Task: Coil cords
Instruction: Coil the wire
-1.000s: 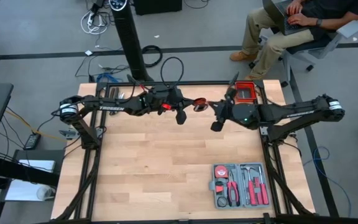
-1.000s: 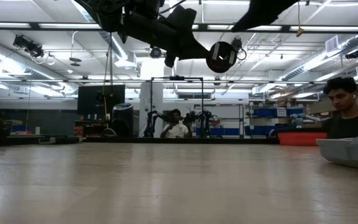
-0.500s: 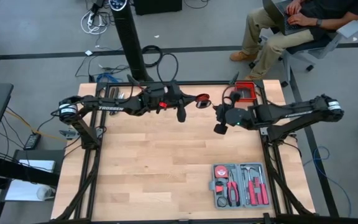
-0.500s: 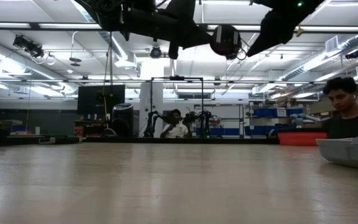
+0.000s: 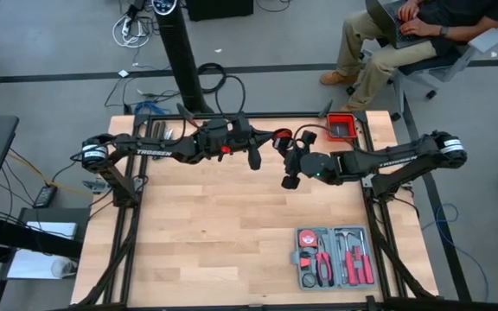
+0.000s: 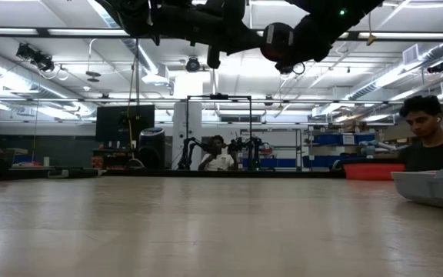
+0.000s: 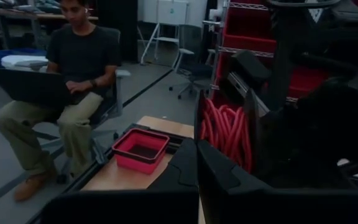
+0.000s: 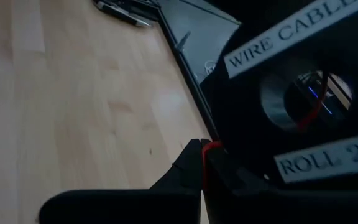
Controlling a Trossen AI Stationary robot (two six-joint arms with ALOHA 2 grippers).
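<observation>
Both pincers hang above the far middle of the wooden surface (image 5: 232, 225), close together. The left pincer (image 5: 277, 138) has its fingers pressed together on a black spool (image 5: 282, 142) wound with the thin red cord (image 7: 225, 127), whose loops lie side by side on the reel in the left wrist view. The right pincer (image 5: 289, 181) is closed too, just beside that spool; its wrist camera looks straight at the reel's black face, lettered "WIRE CABLE", with a short bit of red cord at its own fingertips, though whether it is actually pinched there cannot be told. In the low view the spool (image 6: 278, 42) hangs well above the surface between the two dark arms. At the far right corner sits a small red tray (image 5: 341, 128); its inside looks dark and nothing can be made out in it. Near the front right lies an open grey tool case (image 5: 335, 257) holding red-handled pliers, screwdrivers, a hammer and a tape measure. Beyond the surface a person (image 5: 396, 39) sits on a chair with a laptop on the lap.
</observation>
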